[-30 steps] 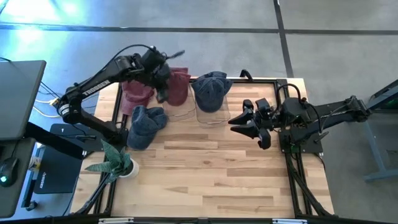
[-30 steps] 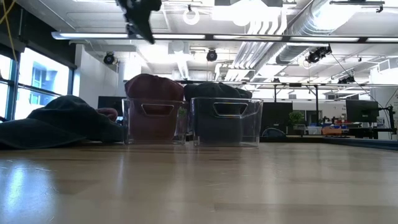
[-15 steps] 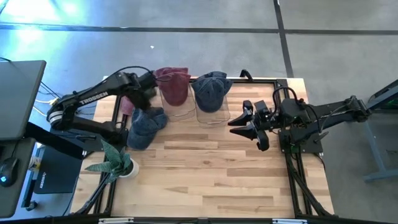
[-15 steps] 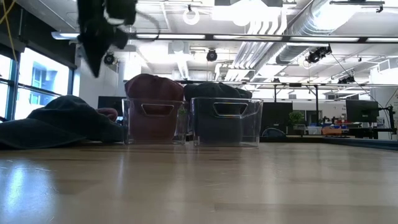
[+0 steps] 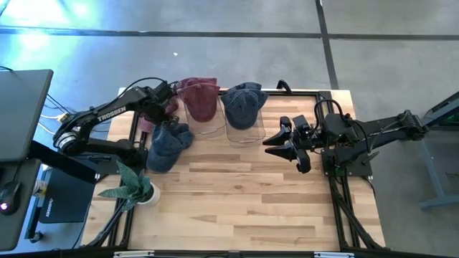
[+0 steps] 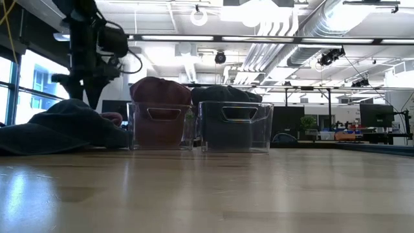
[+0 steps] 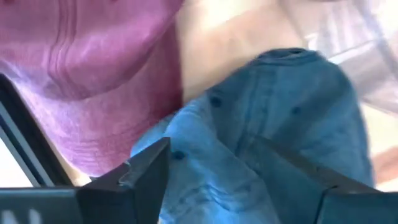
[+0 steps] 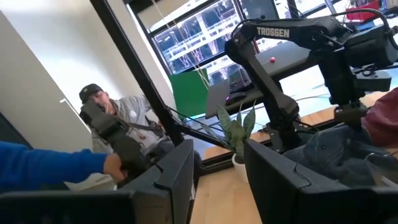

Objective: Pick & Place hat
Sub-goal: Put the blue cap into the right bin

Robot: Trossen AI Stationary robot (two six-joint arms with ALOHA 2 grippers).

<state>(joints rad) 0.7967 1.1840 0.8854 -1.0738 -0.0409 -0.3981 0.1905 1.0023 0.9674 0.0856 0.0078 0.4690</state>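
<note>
1. The left end effector (image 5: 163, 109) hangs low over the counter's far left corner, fingers spread apart and grasping nothing; in the left wrist view its two dark fingers (image 7: 144, 177) frame blue fabric with open space between them.
2. Directly below it lies a blue denim hat (image 5: 167, 143) on the counter, and just beside that, towards the far edge, a maroon hat (image 7: 106, 81) also rests on the wood.
3. Next over stand two clear bins side by side: the left bin (image 6: 161, 125) carries a maroon hat (image 5: 198, 97), the right bin (image 6: 235, 127) carries a dark blue hat (image 5: 242, 102), each heaped above the rim.
4. The right end effector (image 5: 281, 143) waits above the counter's right side, well apart from the bins, fingers parted and gripping nothing.
5. A small potted plant (image 5: 133, 188) sits at the counter's (image 5: 237, 201) near left edge.
6. In the right wrist view, a person (image 8: 118, 121) in a cap sits beyond the counter, and a blue sleeve (image 8: 50, 165) shows close by.
</note>
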